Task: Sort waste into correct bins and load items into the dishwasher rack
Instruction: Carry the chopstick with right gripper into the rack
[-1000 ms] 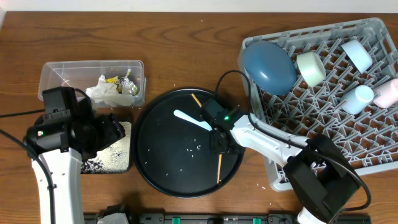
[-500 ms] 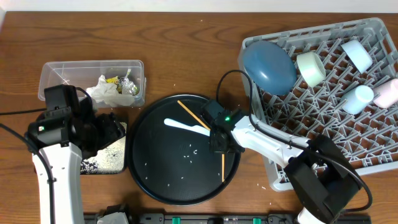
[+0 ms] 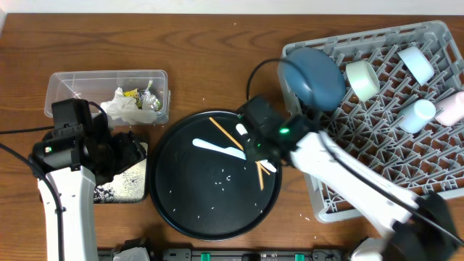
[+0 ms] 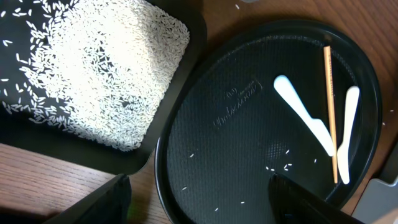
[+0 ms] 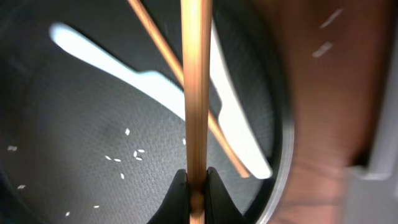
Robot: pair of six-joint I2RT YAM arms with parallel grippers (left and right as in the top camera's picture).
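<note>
- Your right gripper (image 5: 196, 186) has risen and swung toward the dishwasher rack (image 3: 377, 138) since half a second ago. The chopstick (image 3: 259, 176) that lay flat near the right rim of the round black tray (image 3: 181, 206) now tilts up with it.
- That claw is pinched narrow on the chopstick near its middle, so the long shaft sticks out on both sides.
- A second chopstick (image 5: 155, 37) lies on the round tray across a white knife (image 3: 214, 147), beside another white utensil (image 5: 239, 134), with loose rice grains (image 5: 134, 152) around them.
- Your left gripper (image 4: 202, 196) hangs spread wide and empty where the black rectangular tray (image 3: 107, 193), heaped with rice, meets the round tray.
- Watch the blue plate (image 3: 313, 76) and the rack's near wall: both likely sit in the chopstick's path.
</note>
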